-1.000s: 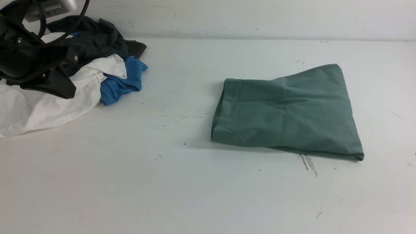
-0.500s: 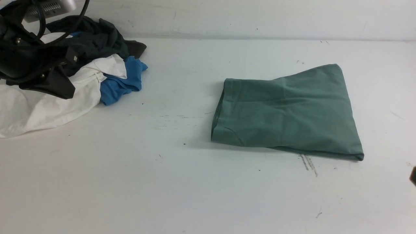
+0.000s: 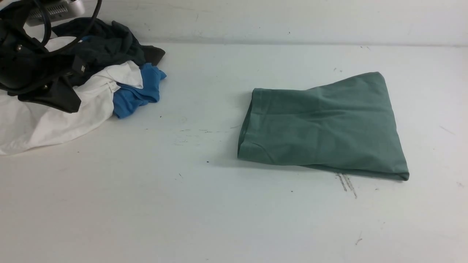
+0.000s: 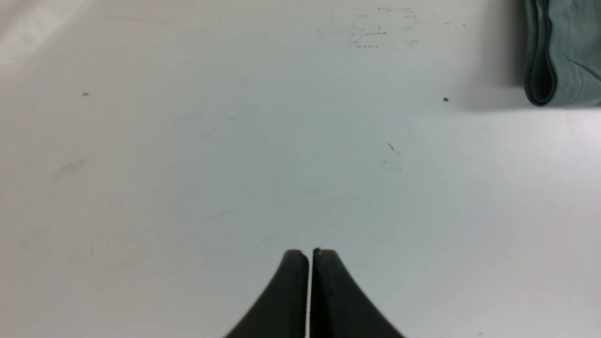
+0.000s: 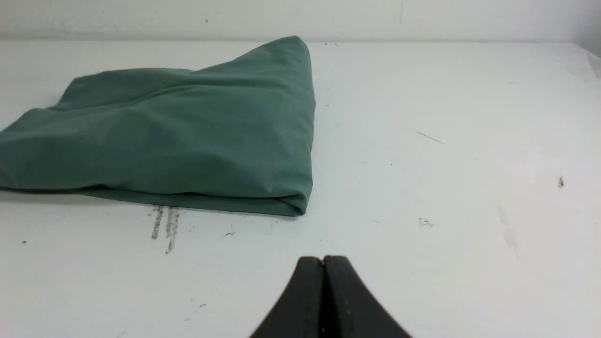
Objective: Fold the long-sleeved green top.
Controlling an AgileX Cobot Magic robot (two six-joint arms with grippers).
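At far left we see a heap of white, blue and dark grey garments (image 3: 91,84), with our left gripper (image 4: 310,256) pressed closed and empty over bare white table (image 3: 146,204). Right of centre lies the sage-green cotton long-sleeved top (image 3: 321,128), folded into a compact packet. Our right gripper (image 5: 323,260) is closed and empty too (near its corner). We judge the folding finished; next, only retreat.

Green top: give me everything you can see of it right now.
The green long-sleeved top lies folded into a compact, roughly trapezoid bundle on the white table, right of centre. Soft, matte, cotton-like cloth with mild wrinkles; layered fold edges show at its left end. Sleeves, neck and any logo are tucked from sight. Nothing touches it but the table; both grippers are clear of it.
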